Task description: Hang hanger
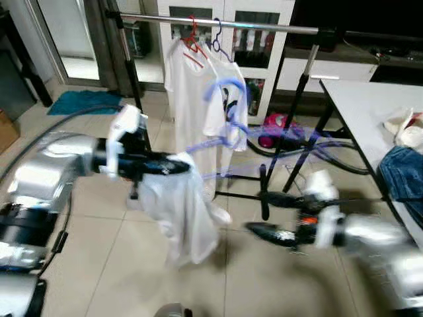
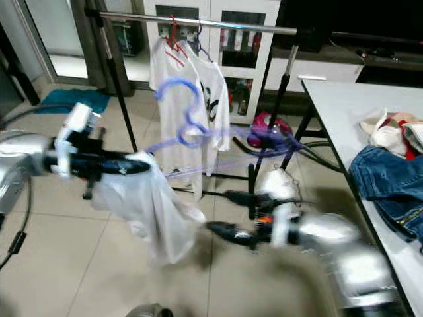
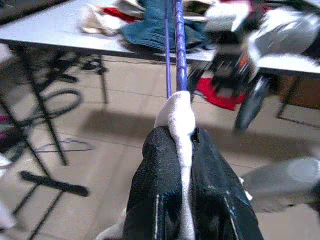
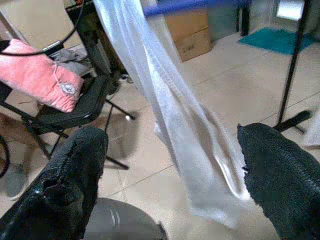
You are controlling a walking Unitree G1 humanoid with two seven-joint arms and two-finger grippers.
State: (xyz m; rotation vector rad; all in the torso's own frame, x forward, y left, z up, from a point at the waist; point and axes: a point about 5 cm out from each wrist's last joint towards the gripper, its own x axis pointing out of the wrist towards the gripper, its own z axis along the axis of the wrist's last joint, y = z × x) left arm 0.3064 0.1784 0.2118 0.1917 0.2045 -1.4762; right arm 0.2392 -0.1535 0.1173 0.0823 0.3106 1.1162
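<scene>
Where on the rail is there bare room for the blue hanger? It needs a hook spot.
The clothes rail is bare from the two hung white shirts toward the table. It is crowded where the red hanger and the next hook sit. The left gripper pinches the white garment on the blue hanger; the right gripper is open.

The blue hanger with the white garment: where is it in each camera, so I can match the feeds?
Left eye: blue hanger mid-frame, blurred, before the rail.
Right eye: hanger left of centre, white garment drooping from the left gripper.
Left wrist: its bar runs from the fingers toward the table.
Right wrist: bar along the top, garment between the right gripper's open fingers.
Shared landmark: the garment.
</scene>
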